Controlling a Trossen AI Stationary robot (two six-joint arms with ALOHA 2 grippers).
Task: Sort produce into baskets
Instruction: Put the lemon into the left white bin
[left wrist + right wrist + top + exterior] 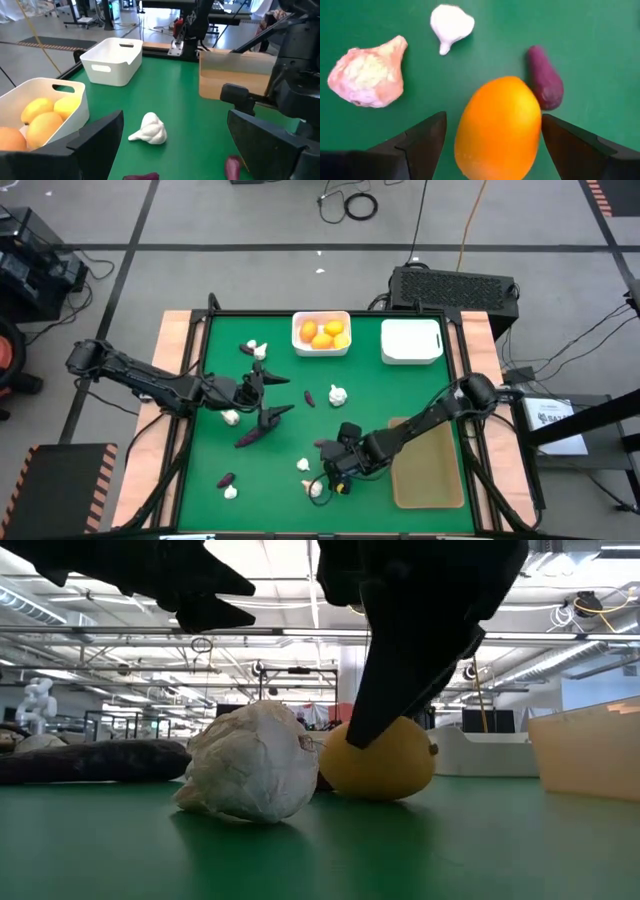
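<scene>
An orange-yellow fruit (497, 127) lies on the green table near its front edge, next to a lumpy white bulb (367, 72), a smaller white bulb (451, 24) and a short purple piece (546, 77). My right gripper (493, 119) is open and slants down over the fruit (343, 486), one finger on either side of it with a gap showing. My left gripper (272, 395) hangs open above the table's middle left, holding nothing; a white bulb (150, 130) lies beyond it. The far white basket (320, 315) holds several orange fruits. The other white basket (411, 340) and the tan tray (430, 470) hold nothing.
More produce lies scattered on the table: a long purple piece (250, 438), white bulbs (258, 348) (231, 417) (230, 492) and small purple pieces (309, 396) (226, 478). A black box with a grille (455, 285) stands behind the table's far right corner.
</scene>
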